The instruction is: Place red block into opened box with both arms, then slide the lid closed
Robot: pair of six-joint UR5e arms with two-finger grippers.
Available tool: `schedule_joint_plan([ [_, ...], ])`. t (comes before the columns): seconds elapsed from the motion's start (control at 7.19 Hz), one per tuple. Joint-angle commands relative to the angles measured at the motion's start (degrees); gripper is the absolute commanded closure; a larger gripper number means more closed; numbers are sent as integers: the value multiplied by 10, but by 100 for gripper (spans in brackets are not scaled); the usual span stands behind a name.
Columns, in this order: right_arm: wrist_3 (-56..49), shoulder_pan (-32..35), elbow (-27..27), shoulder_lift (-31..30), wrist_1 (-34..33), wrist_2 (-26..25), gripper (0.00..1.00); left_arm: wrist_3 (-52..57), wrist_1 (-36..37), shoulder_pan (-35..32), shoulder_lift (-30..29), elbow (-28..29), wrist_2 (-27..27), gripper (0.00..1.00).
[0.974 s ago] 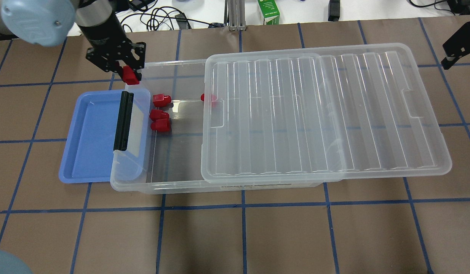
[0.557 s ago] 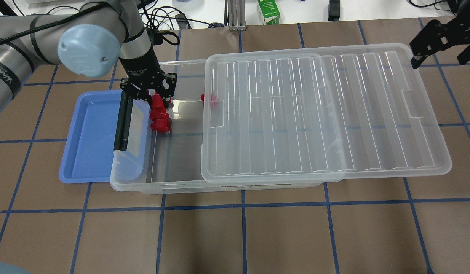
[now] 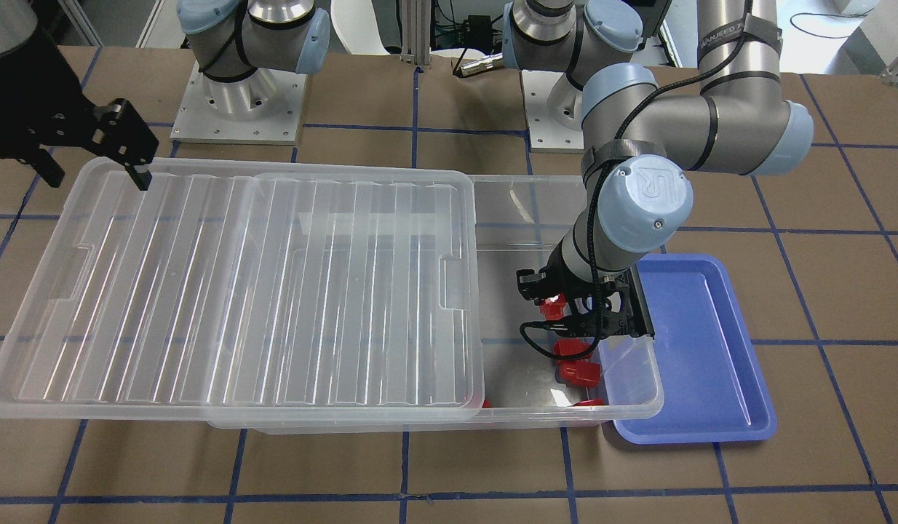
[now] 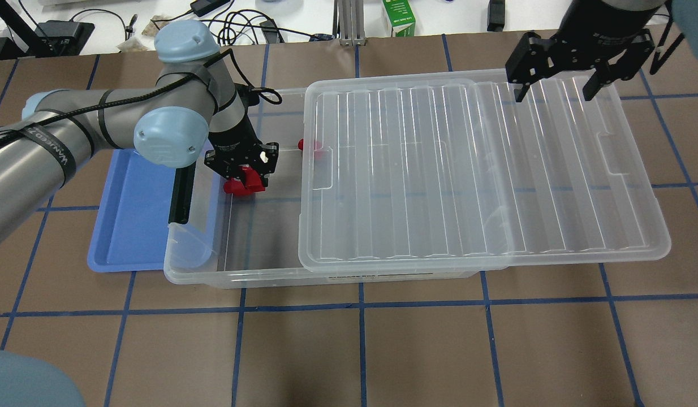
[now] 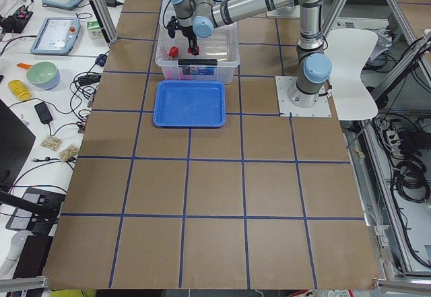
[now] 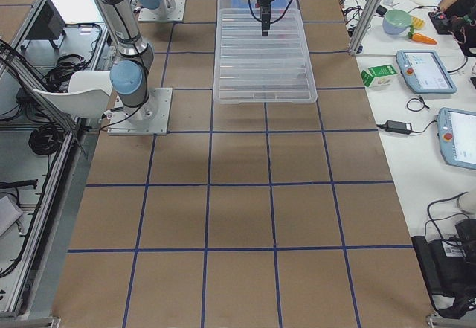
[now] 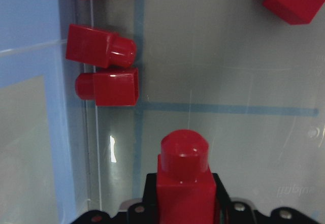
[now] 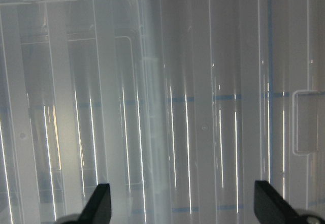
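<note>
In the left wrist view a red block [image 7: 184, 181] stands stub-forward between the fingers of my left gripper [image 7: 184, 206], which is shut on it. That gripper [image 4: 242, 169] hangs inside the uncovered left end of the clear box [image 4: 236, 280], well above its floor. Several other red blocks [image 7: 109, 84] lie on the floor below it. The ribbed clear lid [image 4: 468, 169] covers the rest of the box and overhangs its right end. My right gripper [image 4: 555, 85] is open above the lid's far right part, fingers [image 8: 99, 206] spread wide.
A blue tray [image 4: 128, 226] lies partly under the box's left end, where a black latch bar [image 4: 182, 192] sits. One red block [image 4: 309, 145] lies at the lid's left edge. A green carton [image 4: 399, 17] and cables lie beyond the table's far edge.
My left gripper moved from above the box's far left rim down into the box with the red block. The right gripper came in from the right edge to above the lid.
</note>
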Motion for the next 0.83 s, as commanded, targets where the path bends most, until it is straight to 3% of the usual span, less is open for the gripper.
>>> schedule_joint_plan([
  [0.0, 15, 14, 0, 5, -8, -3, 0, 0, 17, 0, -26, -8, -2, 100],
  [0.7, 4, 6, -5, 8, -11, 1, 0, -1, 50, -1, -71, -7, -3, 100],
])
